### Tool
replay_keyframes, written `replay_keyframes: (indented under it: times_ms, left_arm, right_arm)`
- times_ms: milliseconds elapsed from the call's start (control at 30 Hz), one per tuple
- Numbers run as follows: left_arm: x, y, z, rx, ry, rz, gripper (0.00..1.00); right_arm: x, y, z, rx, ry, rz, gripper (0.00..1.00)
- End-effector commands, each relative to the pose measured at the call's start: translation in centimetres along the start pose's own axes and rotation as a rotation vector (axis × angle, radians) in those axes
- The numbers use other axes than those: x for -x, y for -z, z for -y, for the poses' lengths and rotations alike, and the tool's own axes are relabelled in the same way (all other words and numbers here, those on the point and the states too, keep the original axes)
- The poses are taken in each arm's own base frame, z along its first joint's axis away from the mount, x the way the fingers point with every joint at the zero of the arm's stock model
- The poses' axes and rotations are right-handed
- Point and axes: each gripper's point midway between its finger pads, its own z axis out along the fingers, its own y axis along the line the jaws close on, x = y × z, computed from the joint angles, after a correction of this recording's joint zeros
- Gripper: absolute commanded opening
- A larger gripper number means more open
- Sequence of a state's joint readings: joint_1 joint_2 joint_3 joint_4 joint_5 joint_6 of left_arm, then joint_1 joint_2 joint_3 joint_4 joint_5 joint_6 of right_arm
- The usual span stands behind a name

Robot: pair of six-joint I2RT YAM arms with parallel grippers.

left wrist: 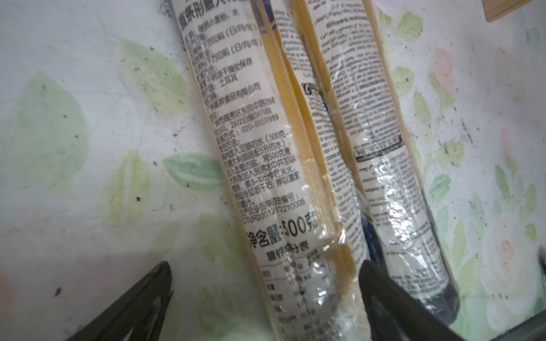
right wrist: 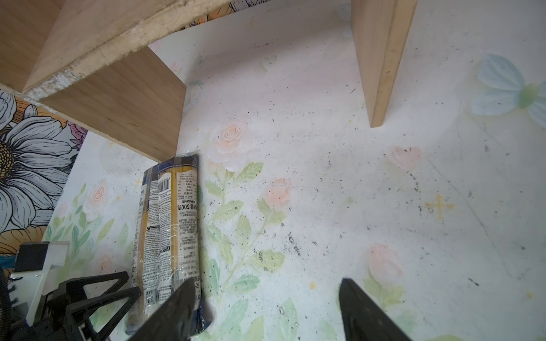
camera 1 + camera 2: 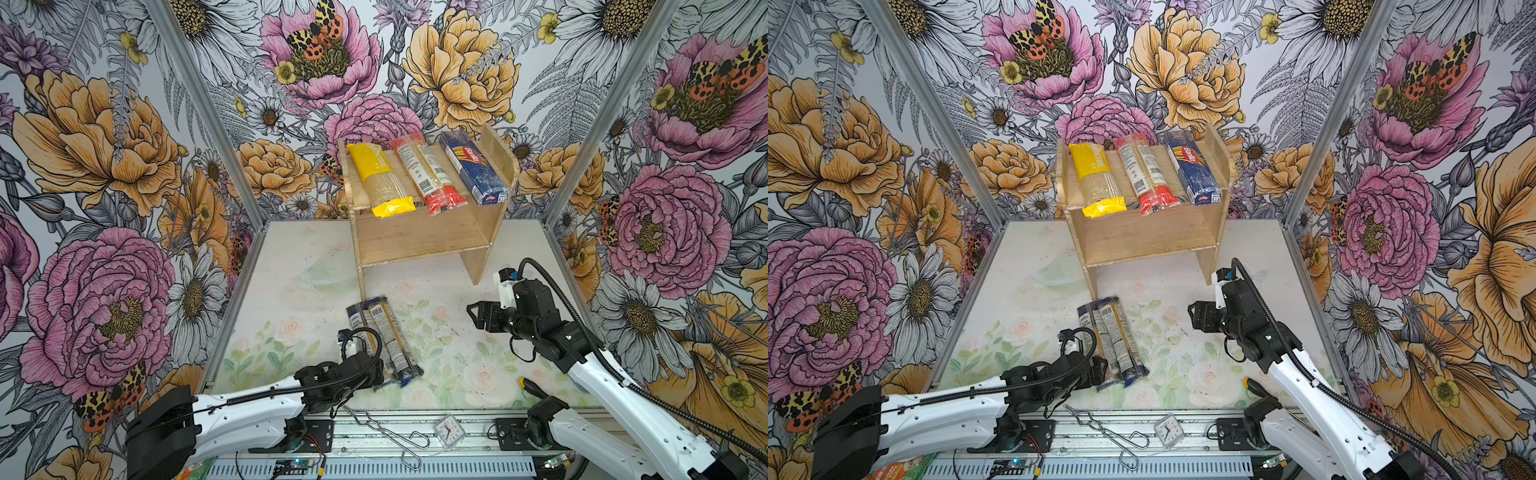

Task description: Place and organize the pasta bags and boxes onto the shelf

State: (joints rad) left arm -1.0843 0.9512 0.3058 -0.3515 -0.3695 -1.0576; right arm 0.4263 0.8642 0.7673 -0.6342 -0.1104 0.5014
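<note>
Five pasta packs (image 3: 428, 176); one wooden shelf (image 3: 419, 241); one small clock (image 3: 449, 431); perhaps one wire tongs (image 3: 386, 434)

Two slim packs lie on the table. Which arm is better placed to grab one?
Left. The left end effector, open, straddles the near end of one slim pack; the right end effector, also open, hangs off to the side above the table.

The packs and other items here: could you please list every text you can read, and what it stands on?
"Barilla": dark blue pack on the shelf's top tier.
"净含量:500克": Chinese-labelled slim pack.
"020-83511989": same label.
"土耳其": same label.
Too small or blurred: yellow-ended pack, red-ended pack, other slim pack, clock.
</note>
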Motion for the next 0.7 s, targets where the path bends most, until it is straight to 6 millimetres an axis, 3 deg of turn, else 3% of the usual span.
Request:
replay_keyframes:
  times_ms: [0,233,667]
  left_arm:
    - [0.5,0.1,0.6,0.004,0.019,0.015,0.99]
    - [0.6,-0.2,1.6,0.016,-0.004,0.0,0.99]
    - [-1.4,-2.5,2.2,0.124,-0.009,-0.071,0.99]
  right_arm:
    - [0.6,0.1,-0.6,0.024,-0.004,0.035,0.78]
    - [0.4,-0.2,-0.4,0.017,-0.004,0.031,0.78]
    - [-0.1,-0.1,-0.1,0.014,-0.001,0.041,0.78]
